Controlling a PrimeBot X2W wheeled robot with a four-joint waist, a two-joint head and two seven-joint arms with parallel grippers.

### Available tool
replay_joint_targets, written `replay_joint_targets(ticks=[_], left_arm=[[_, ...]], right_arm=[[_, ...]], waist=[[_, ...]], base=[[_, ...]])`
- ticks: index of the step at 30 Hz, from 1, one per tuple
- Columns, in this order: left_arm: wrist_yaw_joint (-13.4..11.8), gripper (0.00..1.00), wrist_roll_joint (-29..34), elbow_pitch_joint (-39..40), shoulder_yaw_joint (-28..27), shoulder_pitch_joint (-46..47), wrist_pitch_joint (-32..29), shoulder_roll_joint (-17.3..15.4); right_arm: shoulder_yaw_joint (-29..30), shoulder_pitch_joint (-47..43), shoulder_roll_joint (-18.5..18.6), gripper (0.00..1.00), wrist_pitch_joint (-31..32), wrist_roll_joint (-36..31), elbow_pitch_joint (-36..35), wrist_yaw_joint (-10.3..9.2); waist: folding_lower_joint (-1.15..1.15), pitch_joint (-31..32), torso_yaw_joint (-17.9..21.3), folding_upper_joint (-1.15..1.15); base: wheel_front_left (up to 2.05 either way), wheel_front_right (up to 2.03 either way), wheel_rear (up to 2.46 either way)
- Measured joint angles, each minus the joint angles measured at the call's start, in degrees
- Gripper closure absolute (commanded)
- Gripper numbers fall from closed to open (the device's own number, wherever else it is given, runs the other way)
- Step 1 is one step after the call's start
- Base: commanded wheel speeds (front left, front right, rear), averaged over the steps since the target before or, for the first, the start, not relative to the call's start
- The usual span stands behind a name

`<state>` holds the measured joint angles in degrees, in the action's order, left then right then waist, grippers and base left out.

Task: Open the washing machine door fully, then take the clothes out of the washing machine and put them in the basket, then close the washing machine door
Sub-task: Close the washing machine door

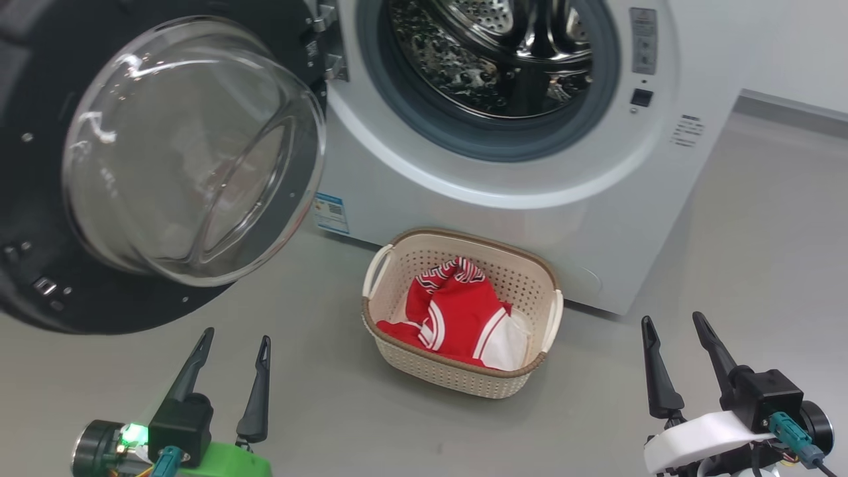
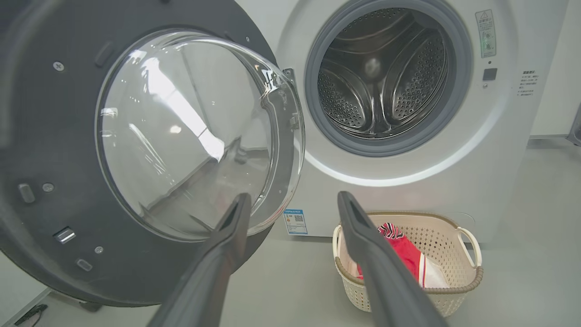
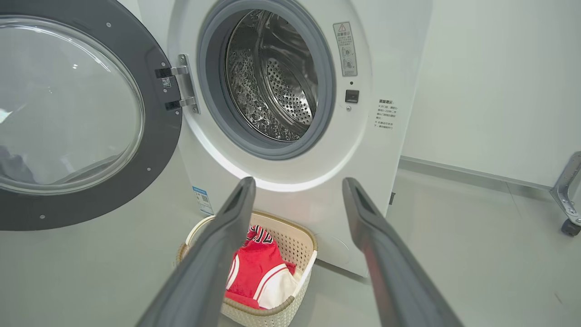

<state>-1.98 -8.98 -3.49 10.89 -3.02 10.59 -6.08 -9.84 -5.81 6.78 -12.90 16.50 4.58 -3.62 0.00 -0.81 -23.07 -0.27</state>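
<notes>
LIGHTING AND PICTURE QUALITY

Illumination is bright, even and cool white in all three views. The glass of the door point(image 1: 192, 152) carries long white streaks of glare, strongest in the left wrist view. The steel drum point(image 1: 490, 53) shows scattered sharp highlights over a dark interior. A bright curved band of light runs along the washing machine point(image 1: 530, 218) front below the port. The basket point(image 1: 424, 371) casts only a faint, soft shadow on the floor point(image 1: 331, 411), which has a dull sheen. Both wrist views bow straight lines outward toward the edges. The fingers point(image 2: 218, 268) nearest each wrist lens are soft and out of focus; the background is sharp. The head view is slightly soft, with mild motion blur.
</notes>
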Motion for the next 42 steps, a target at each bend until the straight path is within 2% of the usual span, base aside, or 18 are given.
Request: replay_joint_targets(ticks=[13, 32, 33, 34, 35, 42], left_arm=[[-0.84, 0.00, -0.03, 0.00, -1.79, -0.13, 0.07, -0.02], [-1.25, 0.00, -0.04, 0.25, -2.03, -0.91, 0.08, -0.21], [-1.25, 0.20, -0.11, 0.26, -2.03, -0.93, 0.07, -0.21], [-1.25, 0.66, -0.11, 0.26, -2.02, -0.95, 0.07, -0.21], [-1.25, 1.00, -0.11, 0.26, -2.02, -0.97, 0.07, -0.21], [-1.25, 1.00, -0.51, 0.40, -2.14, -1.12, 0.07, -0.20]], right_arm=[[-1.69, 0.16, -0.58, 0.00, 0.68, -0.01, 0.23, 0.25], [-1.97, 0.55, -0.89, 0.00, 1.00, -0.02, 1.04, 0.53], [-1.97, 0.55, -0.89, 0.00, 1.00, -0.02, 1.09, 0.53], [-1.97, 0.55, -0.89, 0.00, 1.00, -0.02, 1.13, 0.53], [-1.97, 0.56, -0.89, 0.00, 1.00, -0.02, 1.18, 0.53], [-2.02, 0.56, -0.97, 0.00, 0.99, -0.02, 1.38, 0.53]], waist=[[0.00, -0.12, -6.05, 0.00], [0.00, 0.13, -6.12, 0.00], [0.00, 0.16, -6.10, 0.00], [0.00, 0.19, -6.09, 0.00], [0.00, 0.24, -6.09, 0.00], [0.00, 0.50, -6.11, 0.00]], base=[[0.00, 0.00, 0.00], [0.00, 0.00, 0.00], [0.00, 0.00, 0.00], [0.00, 0.00, 0.00], [0.00, 0.00, 0.00], [0.00, 0.00, 0.00]])
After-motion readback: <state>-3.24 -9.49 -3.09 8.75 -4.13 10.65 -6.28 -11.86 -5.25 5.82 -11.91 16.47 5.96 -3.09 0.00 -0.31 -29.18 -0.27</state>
